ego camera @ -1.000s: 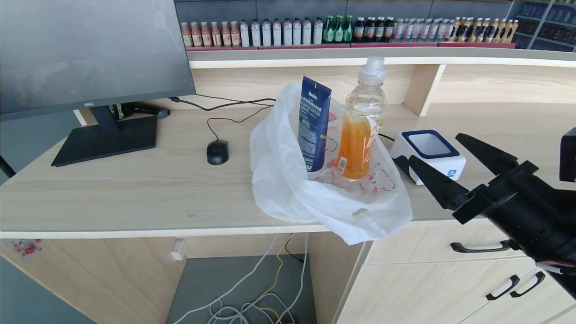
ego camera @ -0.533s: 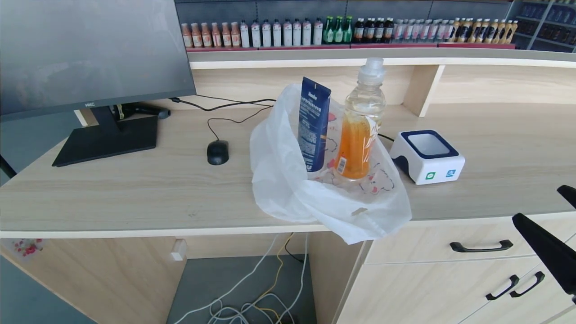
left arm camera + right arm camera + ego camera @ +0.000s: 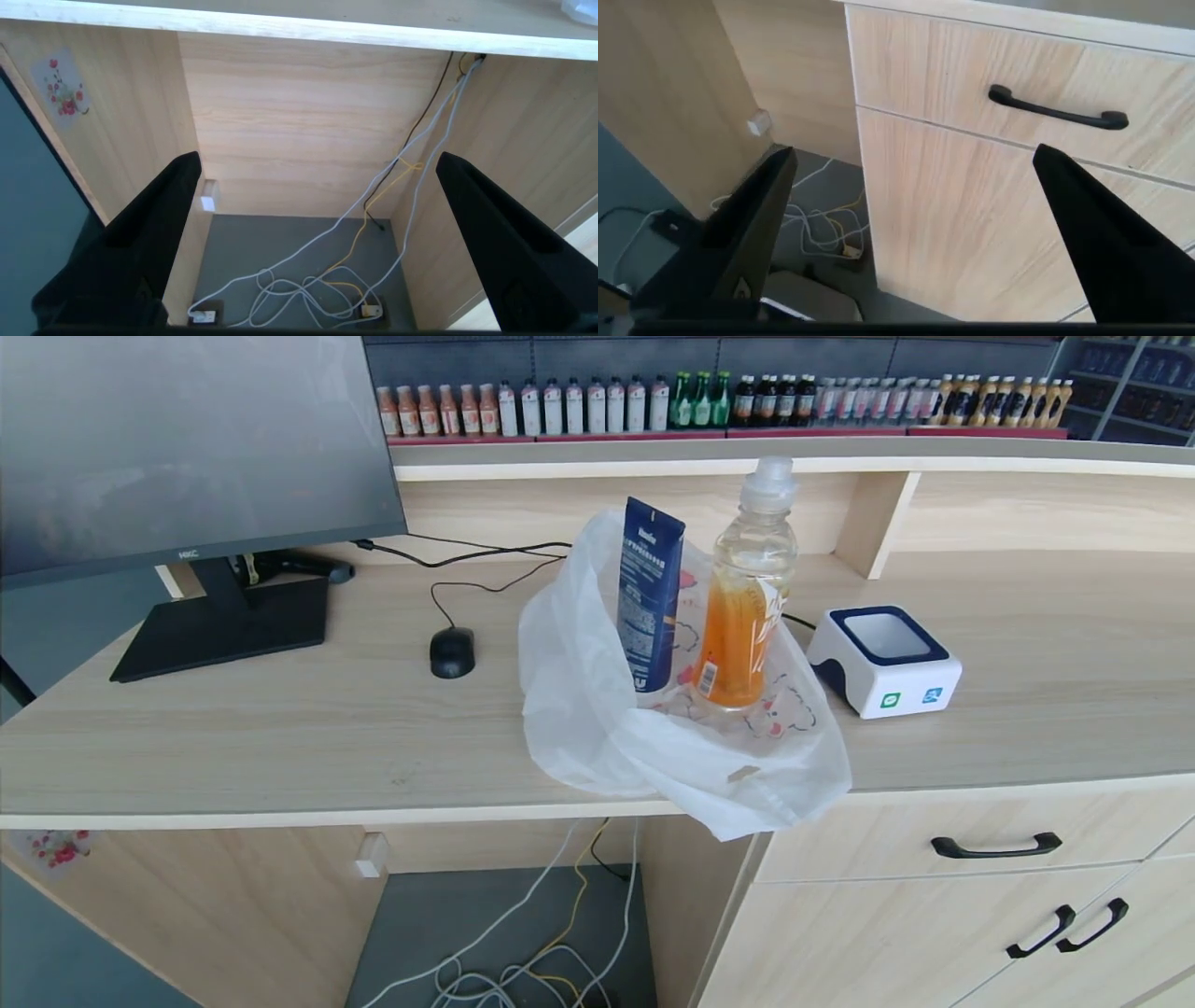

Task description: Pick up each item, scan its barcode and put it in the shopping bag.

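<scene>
Head view: a crinkly white plastic bag (image 3: 597, 728) on the woodgrain counter (image 3: 280, 728) holds an upright blue tube (image 3: 651, 597) with white print and a labelled orange-drink bottle (image 3: 747, 607), beside a boxy scanner (image 3: 885, 661); left claw (image 3: 318, 163) and right claw (image 3: 915, 154) gape empty.

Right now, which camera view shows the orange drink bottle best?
The head view: the orange drink bottle stands upright and whole in the shopping bag, next to the blue tube. The left wrist view looks at cables under the counter, and the right wrist view at drawer fronts.
</scene>
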